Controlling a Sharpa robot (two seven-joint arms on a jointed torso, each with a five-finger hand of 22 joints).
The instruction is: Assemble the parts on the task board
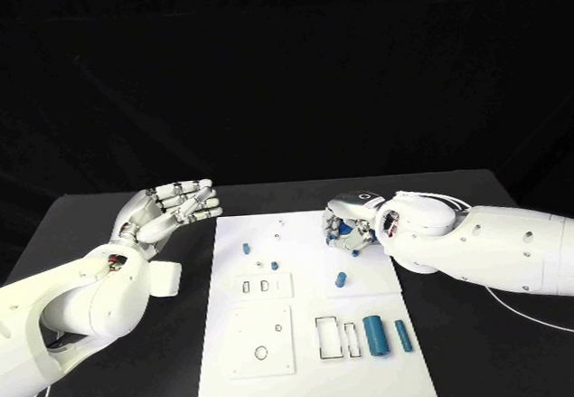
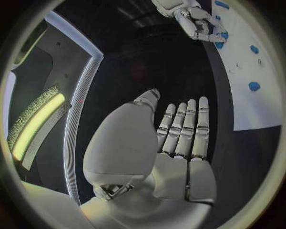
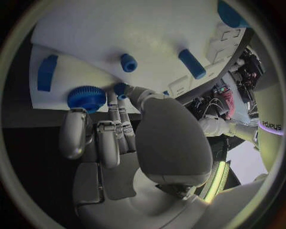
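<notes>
Nearest on the white task board [image 1: 247, 382]: a large blue cylinder [image 1: 374, 335] and a slimmer blue rod [image 1: 402, 335], lying side by side just right of a rectangular slot. Farther up, mid-board, a short blue peg [image 1: 339, 278], with two smaller blue pegs [image 1: 247, 249] toward the left edge. At the far right of the board, right robot hand [image 1: 348, 231] lowered, fingertips [image 3: 121, 95] closed round a small blue part [image 3: 119, 88], probably pinched, though partly hidden, just beside a blue toothed gear [image 3: 87, 97]. Off the board's far left corner, above the black worktop [image 1: 93, 224], left robot hand [image 1: 177, 205] raised, fingers straight and holding nothing.
</notes>
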